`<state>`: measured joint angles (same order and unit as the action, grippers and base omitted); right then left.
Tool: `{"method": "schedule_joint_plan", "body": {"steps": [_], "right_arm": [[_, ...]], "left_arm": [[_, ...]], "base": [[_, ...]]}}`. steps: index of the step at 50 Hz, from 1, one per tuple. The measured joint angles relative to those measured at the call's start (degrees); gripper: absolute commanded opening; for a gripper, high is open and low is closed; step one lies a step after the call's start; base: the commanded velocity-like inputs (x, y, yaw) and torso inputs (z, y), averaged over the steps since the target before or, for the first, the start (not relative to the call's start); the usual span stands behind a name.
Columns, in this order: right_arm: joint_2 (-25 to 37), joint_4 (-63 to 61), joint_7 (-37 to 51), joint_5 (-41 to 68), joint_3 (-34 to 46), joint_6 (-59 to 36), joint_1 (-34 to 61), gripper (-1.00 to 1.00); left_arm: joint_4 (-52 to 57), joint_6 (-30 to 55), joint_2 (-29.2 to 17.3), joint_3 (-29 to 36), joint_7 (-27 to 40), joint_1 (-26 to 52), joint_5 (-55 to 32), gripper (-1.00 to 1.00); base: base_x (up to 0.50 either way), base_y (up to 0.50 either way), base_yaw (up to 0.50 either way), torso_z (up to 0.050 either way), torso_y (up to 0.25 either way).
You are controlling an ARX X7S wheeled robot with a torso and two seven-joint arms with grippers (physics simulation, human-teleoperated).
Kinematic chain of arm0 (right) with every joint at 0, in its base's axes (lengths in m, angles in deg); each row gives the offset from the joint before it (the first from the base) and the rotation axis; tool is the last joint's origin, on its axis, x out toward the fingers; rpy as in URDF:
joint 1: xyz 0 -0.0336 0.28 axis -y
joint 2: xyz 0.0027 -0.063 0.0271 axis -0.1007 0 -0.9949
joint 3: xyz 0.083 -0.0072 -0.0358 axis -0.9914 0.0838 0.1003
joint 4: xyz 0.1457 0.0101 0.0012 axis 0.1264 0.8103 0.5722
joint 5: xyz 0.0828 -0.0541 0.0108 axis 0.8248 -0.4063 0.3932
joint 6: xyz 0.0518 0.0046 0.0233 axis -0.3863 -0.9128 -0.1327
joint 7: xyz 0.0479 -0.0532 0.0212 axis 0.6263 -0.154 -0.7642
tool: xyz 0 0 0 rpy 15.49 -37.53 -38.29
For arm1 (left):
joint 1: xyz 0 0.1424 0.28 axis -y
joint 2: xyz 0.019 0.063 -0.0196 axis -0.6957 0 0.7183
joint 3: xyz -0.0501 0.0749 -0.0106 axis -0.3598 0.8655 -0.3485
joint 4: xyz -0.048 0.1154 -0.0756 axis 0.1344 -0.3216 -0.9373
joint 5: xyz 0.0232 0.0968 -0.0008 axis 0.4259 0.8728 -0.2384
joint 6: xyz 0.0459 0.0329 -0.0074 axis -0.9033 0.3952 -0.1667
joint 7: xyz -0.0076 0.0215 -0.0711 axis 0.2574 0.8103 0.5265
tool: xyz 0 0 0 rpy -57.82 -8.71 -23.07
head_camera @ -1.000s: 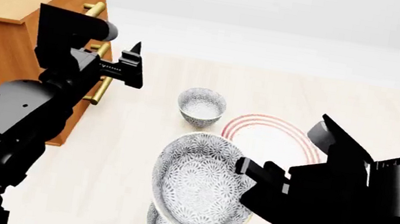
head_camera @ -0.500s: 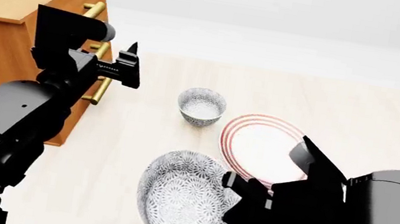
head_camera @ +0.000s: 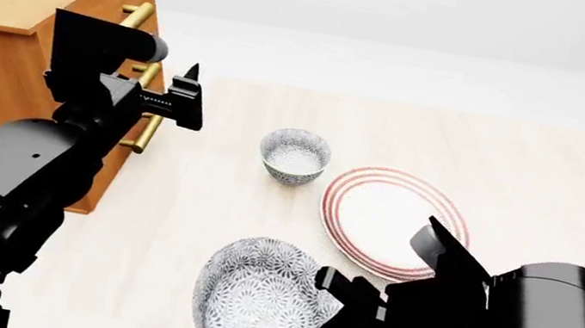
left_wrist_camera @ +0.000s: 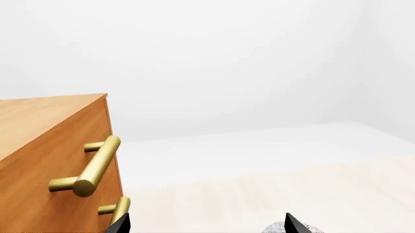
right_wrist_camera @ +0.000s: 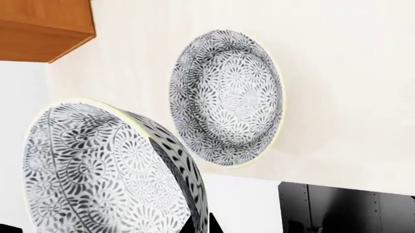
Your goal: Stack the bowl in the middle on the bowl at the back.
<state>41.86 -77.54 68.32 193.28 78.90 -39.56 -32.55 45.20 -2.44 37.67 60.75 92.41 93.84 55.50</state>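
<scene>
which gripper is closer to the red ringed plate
Right. The right gripper sits just in front of the red-ringed plate, shut on a patterned bowl. The left gripper hangs well off to the plate's left, by the wooden cabinet.

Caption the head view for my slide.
Right gripper holds a patterned bowl near the red-ringed plate; another bowl waits behind.

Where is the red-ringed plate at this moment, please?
In the head view the red-ringed plate lies flat on the table, right of centre, just right of the small back bowl and behind the right gripper.
</scene>
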Motion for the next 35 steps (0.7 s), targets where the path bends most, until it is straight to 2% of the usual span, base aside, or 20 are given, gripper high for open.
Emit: {"method": "schedule_joint_plan", "body": {"steps": [35], "right_arm": [[0.4, 1.3, -2.4, -2.2, 1.4, -0.1, -2.1, -1.0]], "left_arm": [[-0.2, -0.1, -0.4, 0.3, 0.5, 0.1, -0.1, 1.0]], "base": [[0.0, 0.0, 0.0, 0.0, 0.0]]}}
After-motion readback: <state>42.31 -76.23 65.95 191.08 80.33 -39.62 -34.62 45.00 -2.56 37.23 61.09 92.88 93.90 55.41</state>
